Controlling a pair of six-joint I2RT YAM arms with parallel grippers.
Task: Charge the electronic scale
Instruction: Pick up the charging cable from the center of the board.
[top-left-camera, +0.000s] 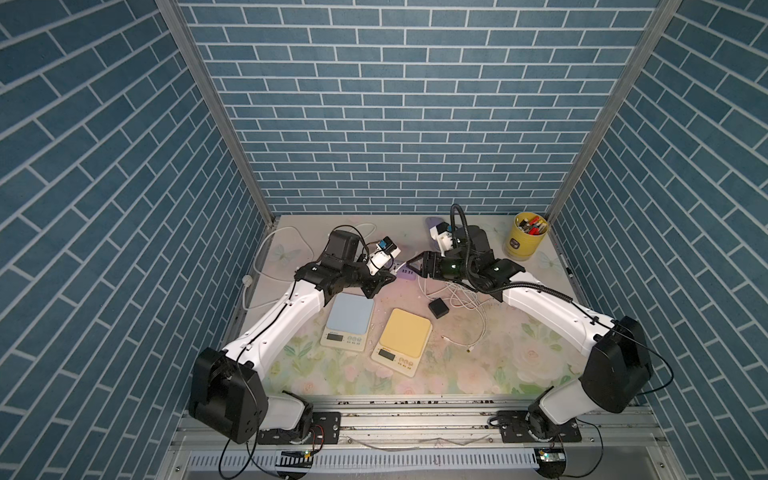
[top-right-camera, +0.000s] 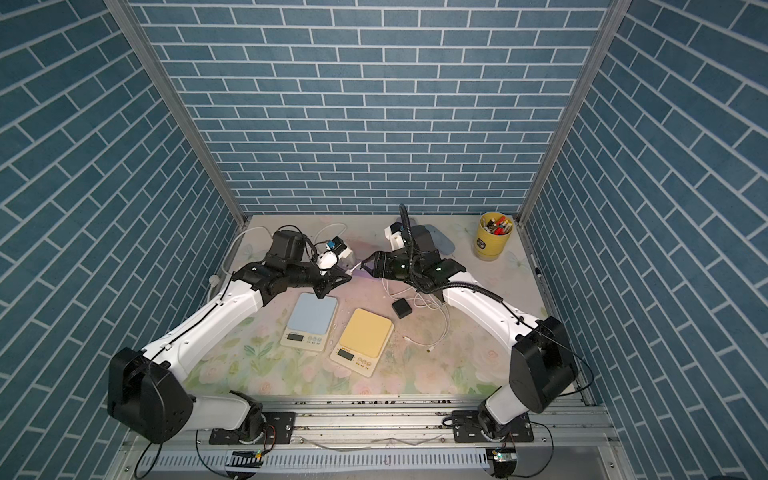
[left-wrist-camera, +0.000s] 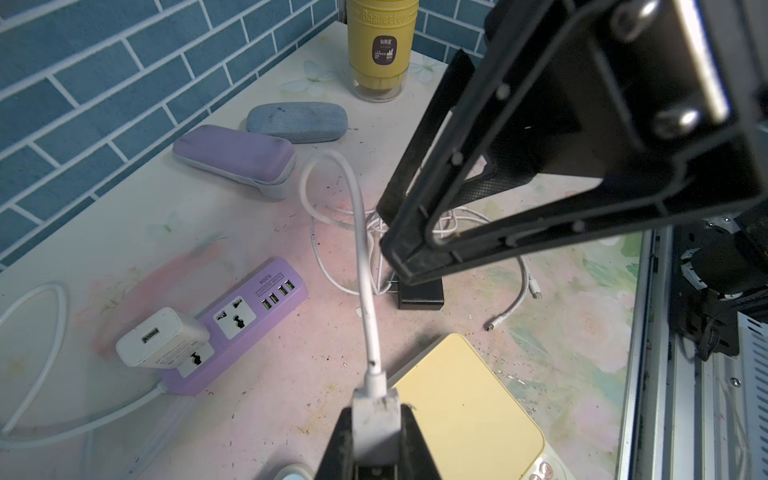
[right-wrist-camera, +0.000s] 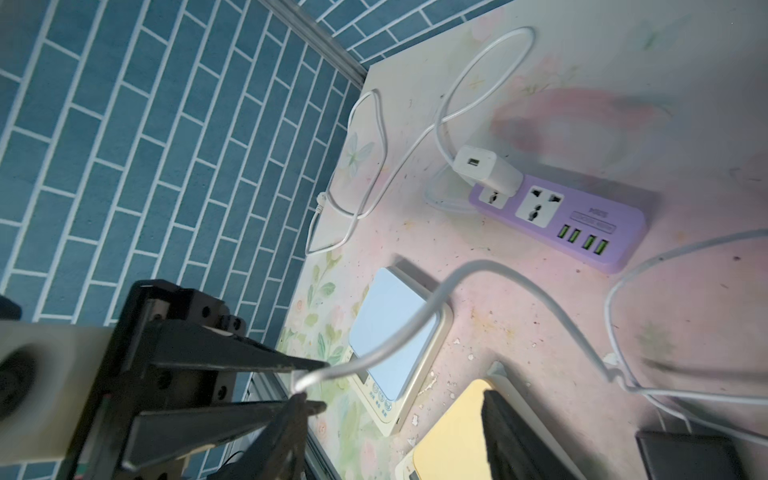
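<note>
The left gripper (left-wrist-camera: 376, 417) was clamped on the white plug (left-wrist-camera: 375, 399) of a cable (left-wrist-camera: 361, 257). The plug's long axis ran in line with the fingers and the cord led out ahead of it, though the metal tip wasn't visible. The right gripper (top-left-camera: 411, 268) sat just across from it with its jaws partly apart and, far as anyone could tell, nothing in them. The blue scale (top-left-camera: 349, 318) sat mid-table (top-left-camera: 457, 374) toward the front edge, just in front of the left gripper, with the yellow scale (top-left-camera: 405, 338) just beside it on the right arm's side. The purple power strip (left-wrist-camera: 249, 307) lay nearer the back edge, between the grippers. A white charger (left-wrist-camera: 162, 336) was plugged into it, port facing up, so the left arm looked like the nearer one for plugging in. The yellow cup (left-wrist-camera: 380, 45) in the back right corner read "Baguettes". The print on the strip and scales was too small to read.
</note>
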